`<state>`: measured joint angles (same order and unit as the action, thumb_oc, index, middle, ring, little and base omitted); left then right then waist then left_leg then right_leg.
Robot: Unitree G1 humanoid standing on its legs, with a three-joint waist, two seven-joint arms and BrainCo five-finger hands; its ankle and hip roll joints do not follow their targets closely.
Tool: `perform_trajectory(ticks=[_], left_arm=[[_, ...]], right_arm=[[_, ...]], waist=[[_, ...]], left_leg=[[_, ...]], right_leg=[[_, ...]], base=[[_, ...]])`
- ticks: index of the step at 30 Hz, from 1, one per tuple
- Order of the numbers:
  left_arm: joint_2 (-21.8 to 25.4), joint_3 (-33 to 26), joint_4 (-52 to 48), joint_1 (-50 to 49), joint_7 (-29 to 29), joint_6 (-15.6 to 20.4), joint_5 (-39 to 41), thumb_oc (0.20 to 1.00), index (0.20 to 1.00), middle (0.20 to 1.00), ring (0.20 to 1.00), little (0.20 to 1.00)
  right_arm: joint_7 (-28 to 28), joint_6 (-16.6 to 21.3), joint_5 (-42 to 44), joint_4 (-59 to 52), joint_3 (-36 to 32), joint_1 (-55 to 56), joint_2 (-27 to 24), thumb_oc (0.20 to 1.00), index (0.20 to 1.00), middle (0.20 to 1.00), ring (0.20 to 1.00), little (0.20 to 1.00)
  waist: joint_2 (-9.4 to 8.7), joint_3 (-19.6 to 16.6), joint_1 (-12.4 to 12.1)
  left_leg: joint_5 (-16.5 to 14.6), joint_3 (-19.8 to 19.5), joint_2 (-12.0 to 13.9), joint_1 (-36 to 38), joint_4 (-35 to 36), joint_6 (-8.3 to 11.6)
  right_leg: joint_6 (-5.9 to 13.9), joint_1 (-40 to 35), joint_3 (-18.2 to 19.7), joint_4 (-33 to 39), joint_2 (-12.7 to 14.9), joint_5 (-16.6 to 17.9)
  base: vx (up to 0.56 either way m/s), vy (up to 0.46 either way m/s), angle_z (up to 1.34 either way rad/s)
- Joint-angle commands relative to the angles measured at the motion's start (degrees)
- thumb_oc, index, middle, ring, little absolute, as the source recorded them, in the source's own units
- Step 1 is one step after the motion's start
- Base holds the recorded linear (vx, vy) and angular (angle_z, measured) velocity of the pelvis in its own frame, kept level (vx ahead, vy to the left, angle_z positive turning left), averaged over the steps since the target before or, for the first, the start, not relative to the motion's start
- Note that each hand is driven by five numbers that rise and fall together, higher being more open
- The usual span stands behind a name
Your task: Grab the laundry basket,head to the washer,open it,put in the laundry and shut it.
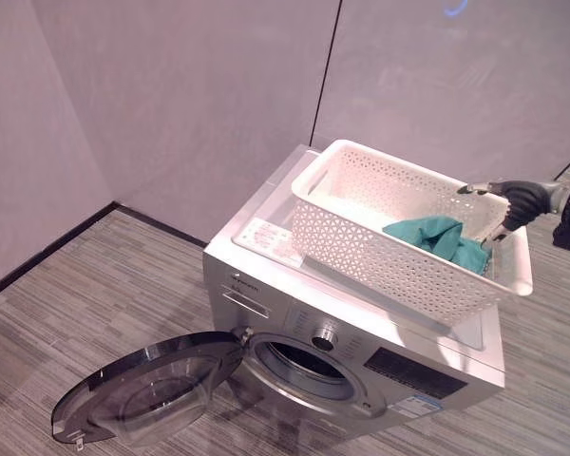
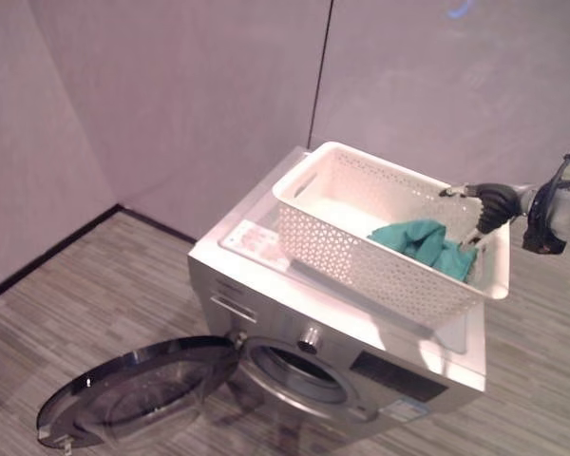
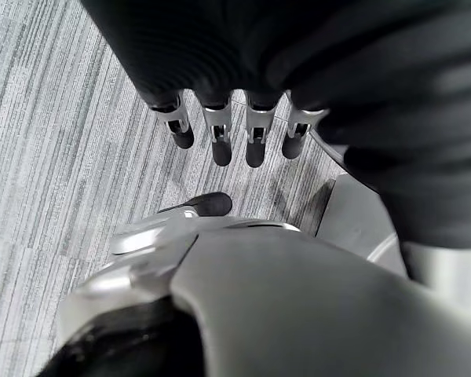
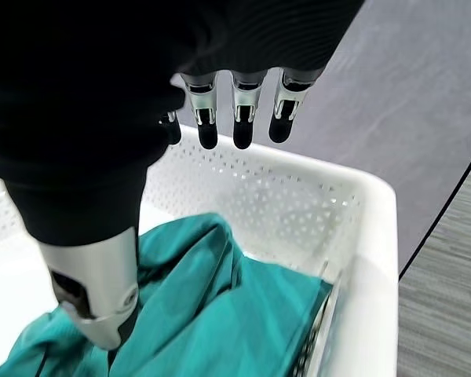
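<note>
White perforated plastic laundry basket sits on top of the silver front-loading washer, angled across its lid. Teal cloth garment lies bunched in the basket's end nearest the right robot hand. That hand hovers above the basket's rim, fingers straight over the garment, thumb down touching the cloth, not closed on anything. Washer's round glass door hangs wide open. Left robot hand relaxed, fingers straight, empty, above grey striped floor.

Basket (laundry inside) sits on washer, door front-left.
</note>
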<state>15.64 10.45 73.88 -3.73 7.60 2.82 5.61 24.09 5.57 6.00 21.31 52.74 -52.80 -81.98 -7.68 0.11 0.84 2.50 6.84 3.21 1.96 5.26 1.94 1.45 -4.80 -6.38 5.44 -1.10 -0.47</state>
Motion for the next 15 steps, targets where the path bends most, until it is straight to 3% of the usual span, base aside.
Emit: perform_trajectory(ticks=[1,10,15], left_arm=[[-0.2,2.9,1.5,0.6,1.2,0.3,-1.7,1.000,1.000,1.000,1.000,1.000],[0.4,3.1,1.4,-0.2,0.6,0.4,-1.1,1.000,1.000,1.000,1.000,1.000],[1.7,2.2,0.6,1.9,-0.9,0.9,1.1,1.000,1.000,1.000,1.000,1.000]], right_arm=[[-0.3,0.0,-0.5,2.7,-0.5,-2.3,-0.3,1.000,1.000,1.000,1.000,1.000],[-1.2,-0.6,-4.3,7.3,-4.4,2.3,2.7,1.000,1.000,1.000,1.000,1.000],[-1.9,-0.1,-7.8,12.1,-0.4,-0.5,4.4,1.000,1.000,1.000,1.000,1.000]], waist=[[-2.37,0.1,-1.7],[-0.61,3.0,-3.1],[-0.27,5.5,-4.2]], left_leg=[[-3.9,-1.9,5.2,2.1,-0.3,2.30],[-2.3,-5.9,4.2,-2.1,-0.3,2.25],[-0.8,-8.1,3.9,-6.1,-0.3,2.46]], right_leg=[[5.95,0.8,-3.2,-0.7,6.9,-0.1],[5.71,2.2,-6.3,-0.6,7.5,-0.4],[5.68,4.9,-8.1,-1.1,7.9,-0.1]], base=[[0.00,0.000,0.00],[-0.01,-0.003,0.19],[-0.07,-0.016,0.21]])
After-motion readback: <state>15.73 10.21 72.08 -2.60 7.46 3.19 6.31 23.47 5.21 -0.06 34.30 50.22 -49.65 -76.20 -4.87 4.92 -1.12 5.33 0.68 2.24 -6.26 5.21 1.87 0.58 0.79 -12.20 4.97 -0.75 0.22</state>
